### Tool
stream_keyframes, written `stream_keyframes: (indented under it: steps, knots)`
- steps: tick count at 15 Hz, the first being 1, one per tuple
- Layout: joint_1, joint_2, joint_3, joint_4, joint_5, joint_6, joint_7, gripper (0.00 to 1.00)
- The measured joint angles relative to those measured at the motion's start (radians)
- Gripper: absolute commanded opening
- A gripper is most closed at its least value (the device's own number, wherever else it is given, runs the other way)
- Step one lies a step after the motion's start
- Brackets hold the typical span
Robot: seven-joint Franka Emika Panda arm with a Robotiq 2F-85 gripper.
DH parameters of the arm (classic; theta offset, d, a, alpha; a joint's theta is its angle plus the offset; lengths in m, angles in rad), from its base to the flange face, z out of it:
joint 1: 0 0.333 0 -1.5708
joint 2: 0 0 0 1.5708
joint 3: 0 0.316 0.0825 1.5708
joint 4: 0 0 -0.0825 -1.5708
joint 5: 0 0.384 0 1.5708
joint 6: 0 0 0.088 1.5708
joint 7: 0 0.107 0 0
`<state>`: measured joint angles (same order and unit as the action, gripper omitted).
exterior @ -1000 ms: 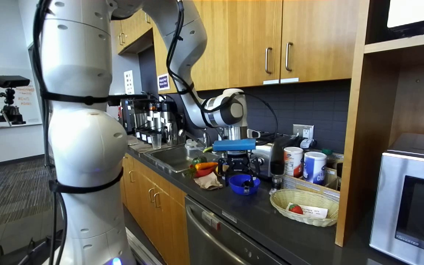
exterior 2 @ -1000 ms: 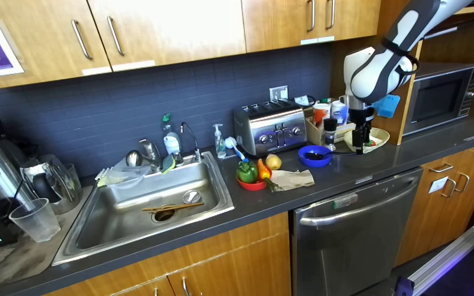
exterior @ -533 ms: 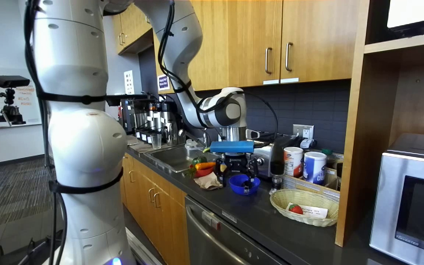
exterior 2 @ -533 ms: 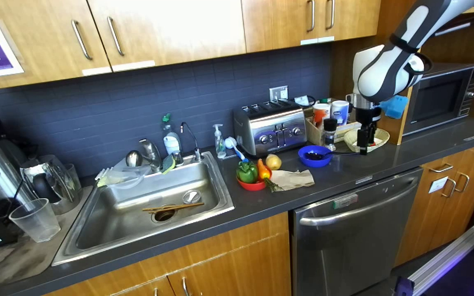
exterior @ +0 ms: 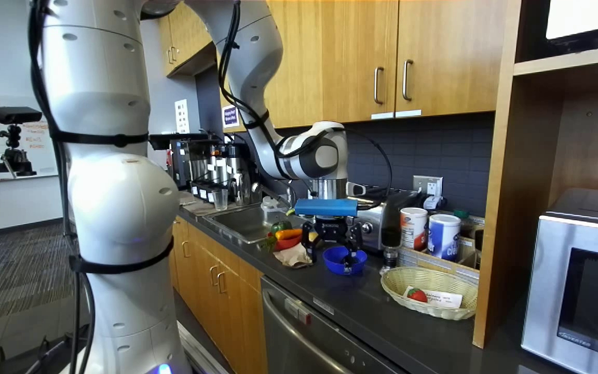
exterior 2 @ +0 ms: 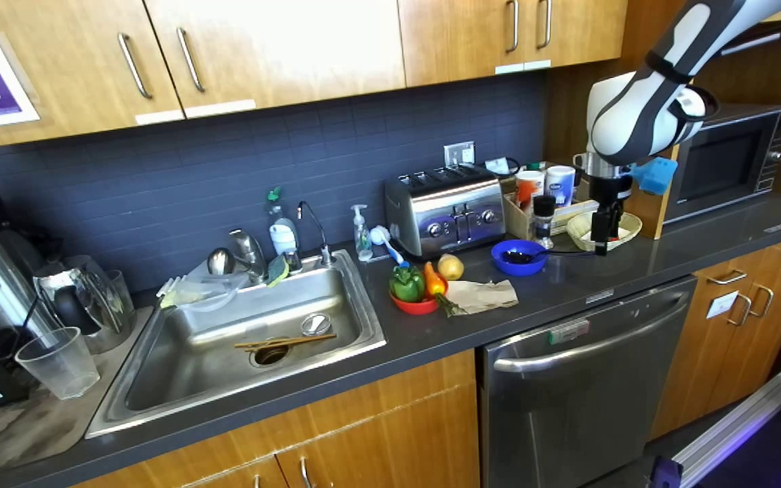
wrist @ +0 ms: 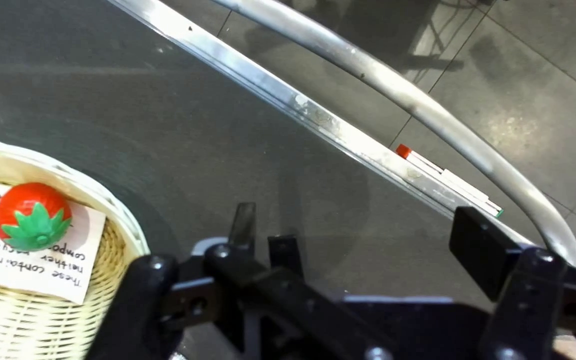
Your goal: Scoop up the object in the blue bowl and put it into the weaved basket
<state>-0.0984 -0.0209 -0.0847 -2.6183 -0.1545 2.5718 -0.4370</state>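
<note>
The red strawberry (exterior: 417, 295) with a green top lies on a paper note inside the pale weaved basket (exterior: 395, 291); both also show in the wrist view, strawberry (wrist: 33, 212) and basket rim (wrist: 113, 205). The blue bowl (exterior 2: 519, 266) stands on the counter and holds the head of a black utensil (exterior 2: 570, 253), whose handle sticks out over the rim toward my gripper. My gripper (exterior: 331, 252) is open above the counter beside the bowl. In the wrist view its fingers (wrist: 363, 230) are wide apart. A dark flat-ended bar (wrist: 285, 252) shows beside the left finger; I cannot tell whether it is the handle.
A toaster (exterior 2: 448, 217), a pepper grinder (exterior 2: 542, 220) and a box of canisters (exterior: 443, 236) stand behind the bowl. A red bowl (exterior 2: 417, 307) of vegetables and brown paper (exterior 2: 482, 297) lie beside it. A wooden cabinet panel (exterior: 501, 171) borders the basket.
My gripper has shifted slightly, rightward in an exterior view and a little leftward in an exterior view, and slowed. Strawberry, basket, blue bowl and utensil have not moved.
</note>
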Motion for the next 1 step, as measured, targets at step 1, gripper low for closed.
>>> stream_keyframes:
  steps: [1]
  knots:
    - [0.000, -0.001, 0.000, 0.000, 0.001, 0.000, -0.004, 1.00]
